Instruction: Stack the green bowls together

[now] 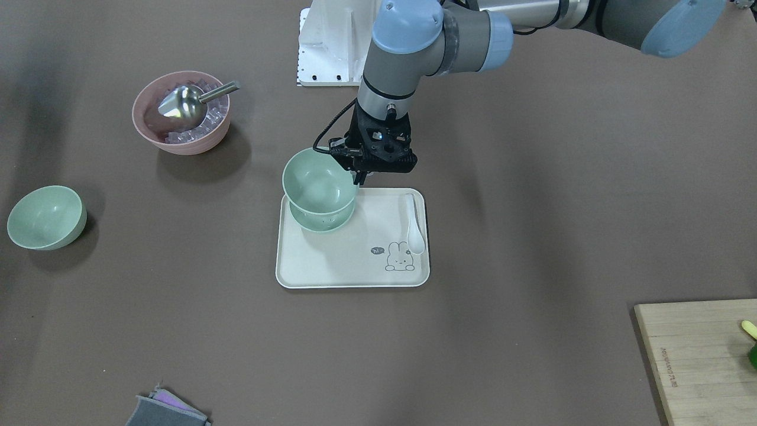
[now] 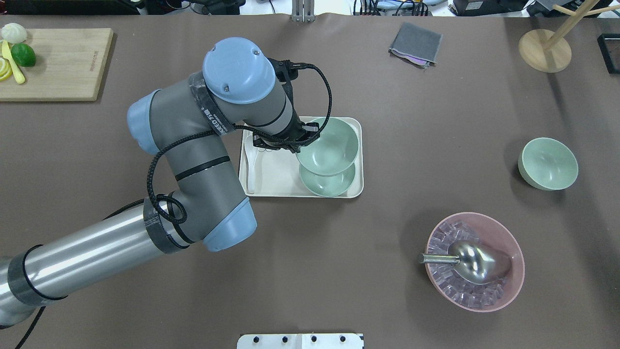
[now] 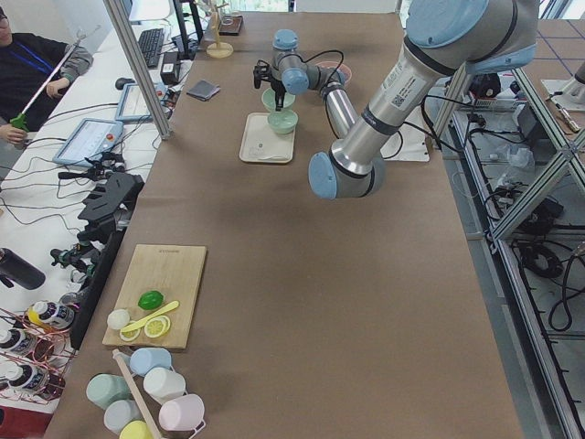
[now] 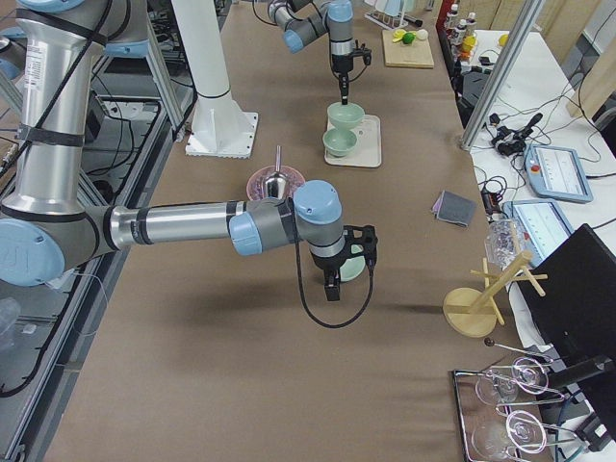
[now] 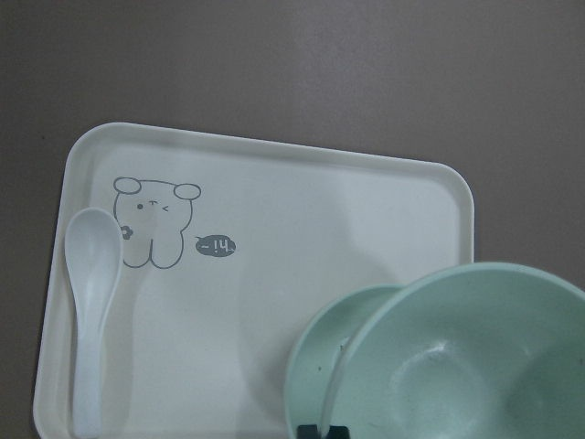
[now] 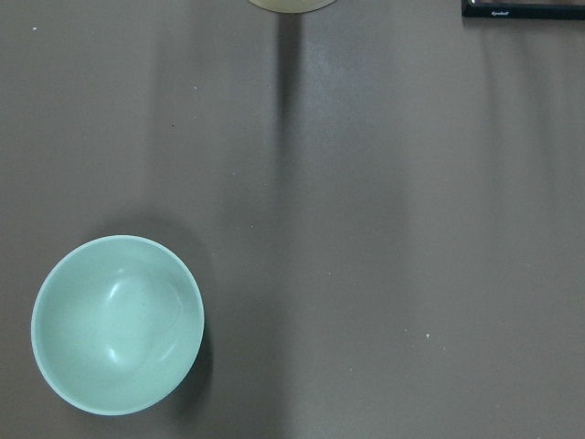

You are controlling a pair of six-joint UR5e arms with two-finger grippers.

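I have the left gripper [image 1: 359, 176] over the tray [image 1: 343, 266], its jaws pinching the rim of one green bowl [image 1: 319, 180]. That bowl hangs upright above a second bowl [image 1: 322, 222], which stands on the tray's corner nearest the robot. In the overhead view the two rims overlap but are not centred. In the side views the upper bowl looks clear of the lower one, so I judge the first nesting not yet done.

The third bowl [image 1: 46, 216] sits alone on the worktop [image 1: 532, 236], well apart from the tray on the robot's right, beyond the pink bowl [image 1: 142, 118] of ice. The right gripper [image 4: 335, 279] hangs near it, and its wrist camera looks down on the bowl off to one side. I only see that gripper from the side, so I cannot tell whether its jaws are spread or pressed together.

By my reckoning none of the stack is finished. The held bowl has to be centred, lowered and let go, then the far bowl fetched and dropped in on top. A white spoon [image 1: 416, 234] lies along the tray's other edge, clear of the bowls
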